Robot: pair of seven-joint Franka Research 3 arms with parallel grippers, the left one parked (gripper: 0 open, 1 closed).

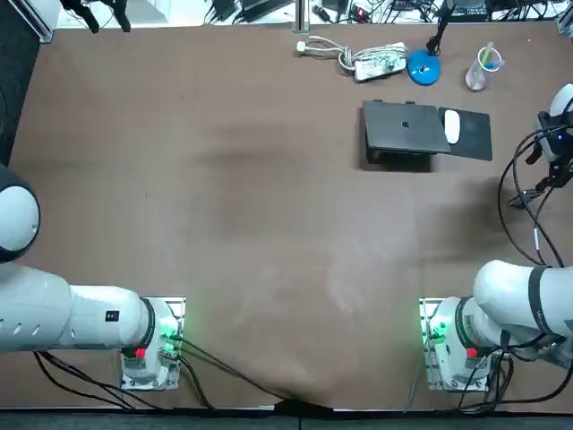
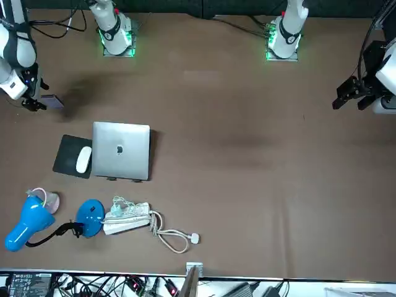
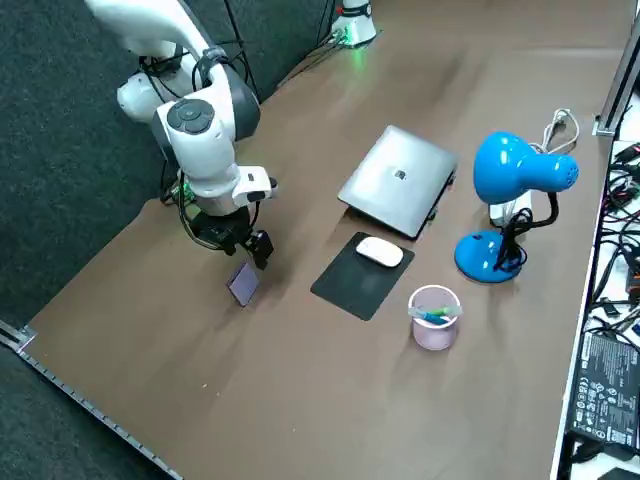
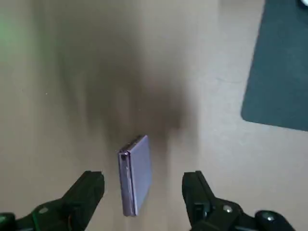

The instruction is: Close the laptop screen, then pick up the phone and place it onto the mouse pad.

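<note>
Evidently, with the flat silver laptop (image 3: 397,182) shut, the right gripper (image 4: 143,180) is held over the slim lavender phone (image 4: 136,174), its fingers (image 4: 89,190) spread empty to straddle it. In the right side view the phone is found on the brown table (image 3: 300,400) at nine o'clock of the dark rectangular mouse pad (image 3: 345,285), apart from it.

Brown table (image 3: 300,380), dark grey carpet (image 3: 70,180) beside it, cables (image 2: 130,286) beyond

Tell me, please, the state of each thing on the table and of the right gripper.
laptop: closed.
phone: on the table, not gripped.
right gripper: open, above the phone, one finger on each side of it.
mouse: resting on the mouse pad.
mouse pad: flat beside the laptop, no phone on it.
lamp: upright.
cup: upright.
power strip: cord loose, plug lying on the table.
</note>
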